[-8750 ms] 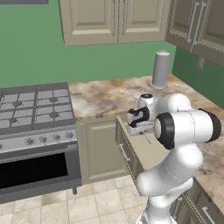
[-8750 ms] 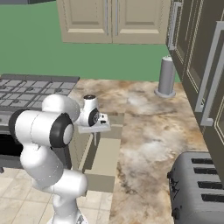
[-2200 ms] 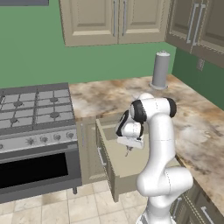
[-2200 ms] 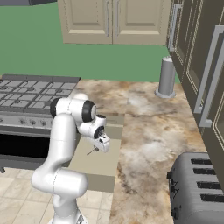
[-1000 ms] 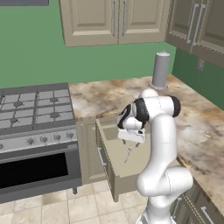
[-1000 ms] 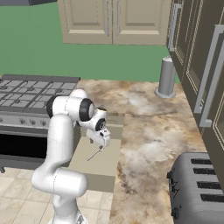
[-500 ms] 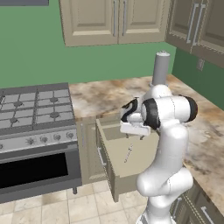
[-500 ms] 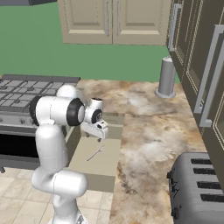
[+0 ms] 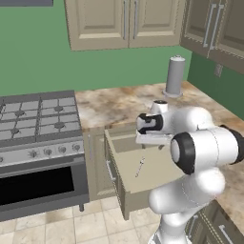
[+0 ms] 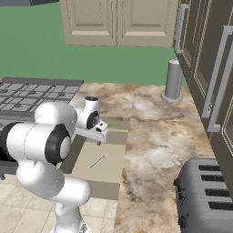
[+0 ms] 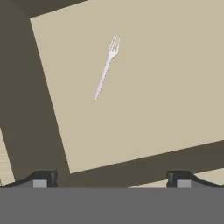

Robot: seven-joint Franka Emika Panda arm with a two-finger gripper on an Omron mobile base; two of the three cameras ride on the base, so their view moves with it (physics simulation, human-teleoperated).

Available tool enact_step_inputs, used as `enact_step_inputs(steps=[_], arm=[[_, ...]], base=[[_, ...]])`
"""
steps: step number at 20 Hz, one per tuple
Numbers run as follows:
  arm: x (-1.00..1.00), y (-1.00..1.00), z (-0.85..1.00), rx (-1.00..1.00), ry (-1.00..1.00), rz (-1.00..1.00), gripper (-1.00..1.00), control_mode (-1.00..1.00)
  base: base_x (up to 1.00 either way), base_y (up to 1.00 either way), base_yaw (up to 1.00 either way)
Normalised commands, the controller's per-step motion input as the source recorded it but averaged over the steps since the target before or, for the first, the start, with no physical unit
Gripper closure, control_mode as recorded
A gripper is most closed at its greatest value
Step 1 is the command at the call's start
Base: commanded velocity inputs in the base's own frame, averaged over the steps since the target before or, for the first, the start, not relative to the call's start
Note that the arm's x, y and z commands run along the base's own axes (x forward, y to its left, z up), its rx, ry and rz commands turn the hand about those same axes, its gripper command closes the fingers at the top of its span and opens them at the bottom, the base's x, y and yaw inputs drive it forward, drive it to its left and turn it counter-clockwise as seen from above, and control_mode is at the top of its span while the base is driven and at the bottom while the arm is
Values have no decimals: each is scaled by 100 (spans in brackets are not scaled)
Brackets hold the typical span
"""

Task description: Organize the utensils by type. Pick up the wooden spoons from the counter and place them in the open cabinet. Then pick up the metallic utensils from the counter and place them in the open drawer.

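Hand view: a thin grey metal fork (image 11: 106, 66) lies flat on the smooth beige floor of the open drawer (image 11: 153, 96), tines toward 12 o'clock, apart from the walls. Above it the tool (image 11: 111, 178) hangs with jaws wide and empty. Marbled beige-brown stone forms the bench (image 10: 159, 150), under tan cupboards and a green wall.

You will find no readable text, label, brand, number or sign anywhere in these views. The stove (image 9: 38, 124) knobs, the toaster (image 10: 205, 195) and the cupboard fronts (image 9: 125, 21) all show you plain, unmarked surfaces.
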Motion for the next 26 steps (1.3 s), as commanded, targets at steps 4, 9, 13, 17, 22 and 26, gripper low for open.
enact_step_inputs(steps=[4, 9, 13, 17, 22, 26], arm=[[-51, 0, 65, 0, -17, 0, -100, -100], [-40, 0, 60, 0, -2, 1, -100, -100], [-42, 0, 53, 0, 0, 5, -100, -100], [-46, 0, 34, -3, 0, 8, -100, -100], [-14, 0, 0, -1, 0, 0, -100, -100], [0, 0, 0, 0, 0, 0, -100, -100]], base=[[0, 0, 0], [0, 0, 0], [0, 0, 0], [0, 0, 0], [0, 0, 0], [0, 0, 0]])
